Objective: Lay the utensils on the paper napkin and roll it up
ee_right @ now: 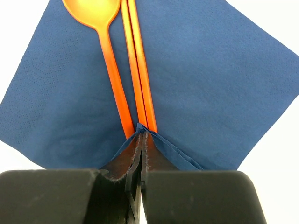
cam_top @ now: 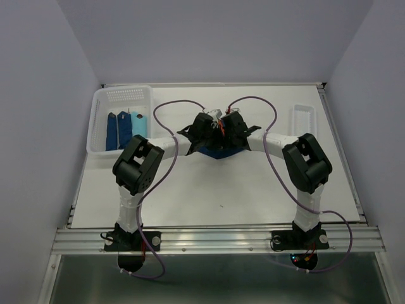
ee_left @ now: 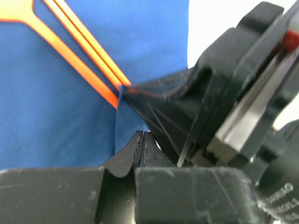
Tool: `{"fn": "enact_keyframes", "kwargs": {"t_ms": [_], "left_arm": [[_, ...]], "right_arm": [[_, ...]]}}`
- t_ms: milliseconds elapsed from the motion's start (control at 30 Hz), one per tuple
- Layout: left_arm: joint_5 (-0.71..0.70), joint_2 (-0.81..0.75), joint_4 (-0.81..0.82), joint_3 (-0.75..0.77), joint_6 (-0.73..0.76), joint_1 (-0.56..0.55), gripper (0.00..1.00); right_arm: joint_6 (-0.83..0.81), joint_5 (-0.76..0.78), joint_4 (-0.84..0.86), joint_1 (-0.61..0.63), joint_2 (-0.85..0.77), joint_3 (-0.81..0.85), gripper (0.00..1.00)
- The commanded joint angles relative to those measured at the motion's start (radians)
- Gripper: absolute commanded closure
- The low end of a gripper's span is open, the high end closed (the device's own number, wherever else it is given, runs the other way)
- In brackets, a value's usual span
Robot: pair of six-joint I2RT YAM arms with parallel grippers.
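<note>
Top view: both arms reached in to the middle of the far half of the table [cam_top: 221, 190], gripper heads close together over the paper napkin [cam_top: 218, 152]. Only a dark blue corner of the napkin showed beneath them.

Right wrist view: the napkin lay flat like a diamond, one corner toward the camera. An orange spoon [ee_right: 110, 60] and a pair of orange chopsticks [ee_right: 140, 70] lay on it side by side, just touching, running from the far corner toward the near one. The spoon sat left of the chopsticks, bowl at the far end. The right gripper [ee_right: 142, 140] was closed, pinching the near corner of the napkin. That corner was lifted and folded up over the near ends of the utensils.

Left wrist view: the left gripper [ee_left: 142, 140] was fully closed, its tips just beside the raised fold of the napkin. I could not tell whether any paper was caught between them. The right gripper's fingers [ee_left: 168, 107] entered from the right, meeting the napkin where the chopsticks ended. This view was blurred at close range.

Elsewhere on the table: a white perforated basket [cam_top: 101, 114] stood at the far left, holding dark blue rolls [cam_top: 117, 130] and one light blue roll [cam_top: 138, 126]. A clear tray [cam_top: 302, 119] sat at the far right.
</note>
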Motion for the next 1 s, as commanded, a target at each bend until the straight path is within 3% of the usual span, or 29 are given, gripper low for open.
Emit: {"fn": "enact_keyframes", "kwargs": {"t_ms": [0,367,833,967], "left_arm": [[-0.003,0.027,0.019,0.067,0.014,0.004,1.00],[-0.006,0.064,0.019,0.077,0.015,0.009,1.00],[-0.036,0.076,0.051,-0.027,-0.006,0.020,1.00],[-0.033,0.070,0.062,-0.066,-0.015,0.020,1.00]], "right_arm": [[0.001,-0.025,0.034,-0.006,-0.008,0.007,0.99],[0.016,-0.051,0.038,-0.006,-0.004,0.007,0.99],[0.041,-0.090,0.052,-0.015,-0.047,-0.015,0.99],[0.030,-0.070,0.047,-0.015,-0.089,-0.001,0.90]]}}
